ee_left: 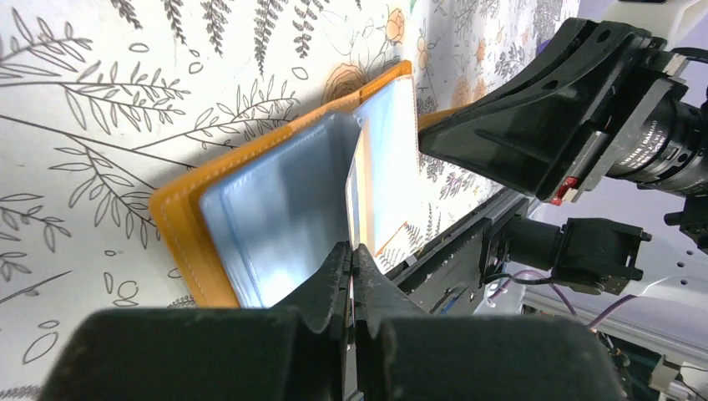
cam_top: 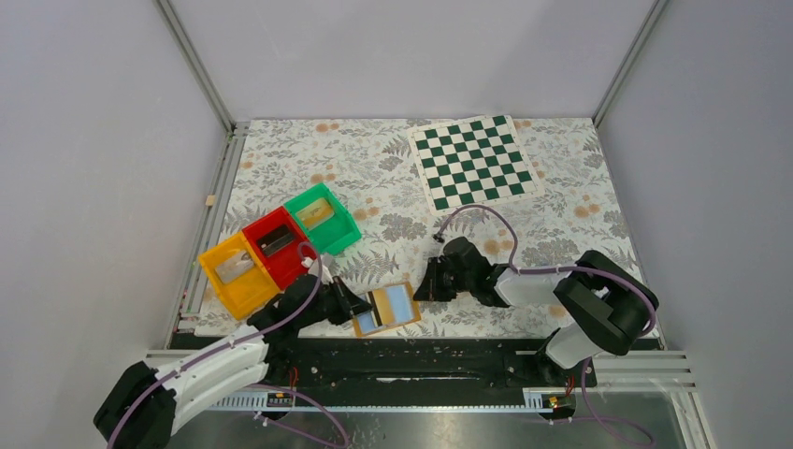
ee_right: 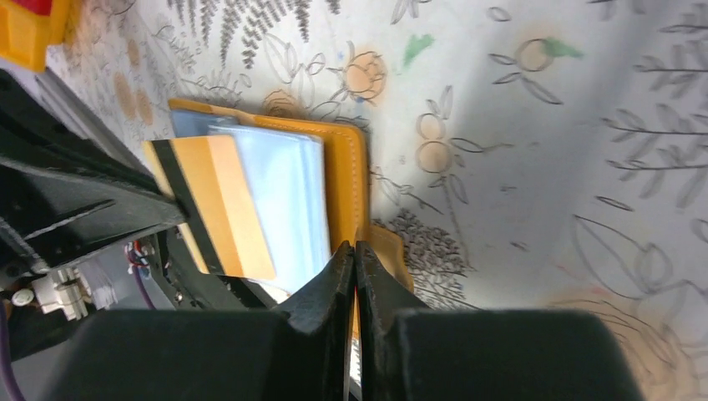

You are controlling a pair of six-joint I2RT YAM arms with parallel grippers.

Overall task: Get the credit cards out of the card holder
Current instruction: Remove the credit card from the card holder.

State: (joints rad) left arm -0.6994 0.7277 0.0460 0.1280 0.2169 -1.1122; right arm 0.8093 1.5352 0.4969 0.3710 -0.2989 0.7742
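Card holder and its card are each in a different hand. At the fingertips, the left gripper is clamped fully shut on a card, gold with a black stripe. It grips the card by the striped side. In its own wrist view the card shows edge-on, running straight away from the fingers over the pale-blue lining. The right gripper is also closed, and appears to pinch the orange border on the opposite side.

The holder lies open and flat on the table, close to the near edge, directly between the two grippers. Its long axis runs roughly left to right, with one gripper at each end.

The card looks mostly free of its sleeve. The likely next move is for the left arm to draw it away to its own side, while the right keeps the holder pinned.
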